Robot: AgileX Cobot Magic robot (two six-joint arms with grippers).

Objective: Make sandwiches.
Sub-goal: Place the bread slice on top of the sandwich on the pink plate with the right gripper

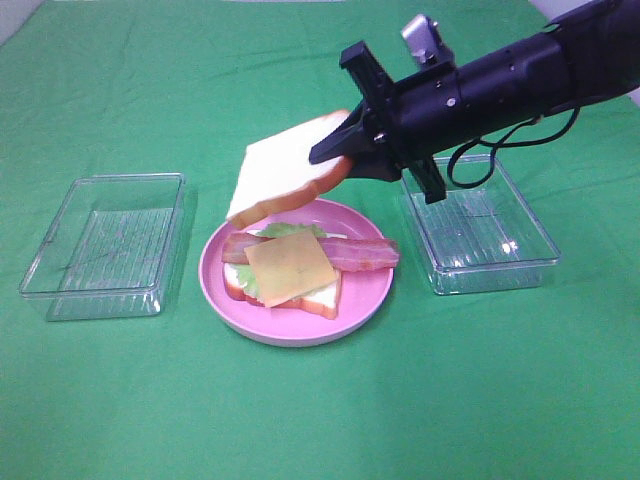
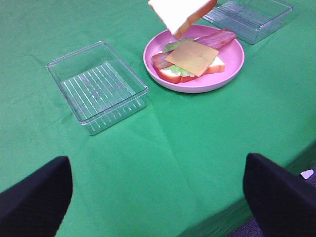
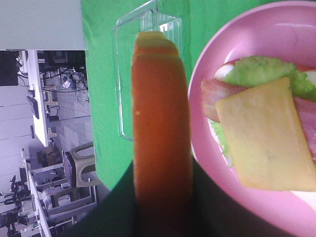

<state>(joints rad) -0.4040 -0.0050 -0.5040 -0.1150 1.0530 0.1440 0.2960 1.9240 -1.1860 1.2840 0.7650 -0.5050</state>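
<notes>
Above the plate (image 1: 360,300), right gripper (image 1: 345,145) jaws clamp a bread slice (image 1: 285,170).

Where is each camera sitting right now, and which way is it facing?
Exterior high: above the table's front, looking down on the pink plate; the right arm and right pincer holding the top bread slice show.
Left wrist: low, back from the plate, looking across the cloth; the open left pincer shows.
Right wrist: just behind the bread's crust, looking along it at the cheese slice.
All three share plate and cheese.
</notes>
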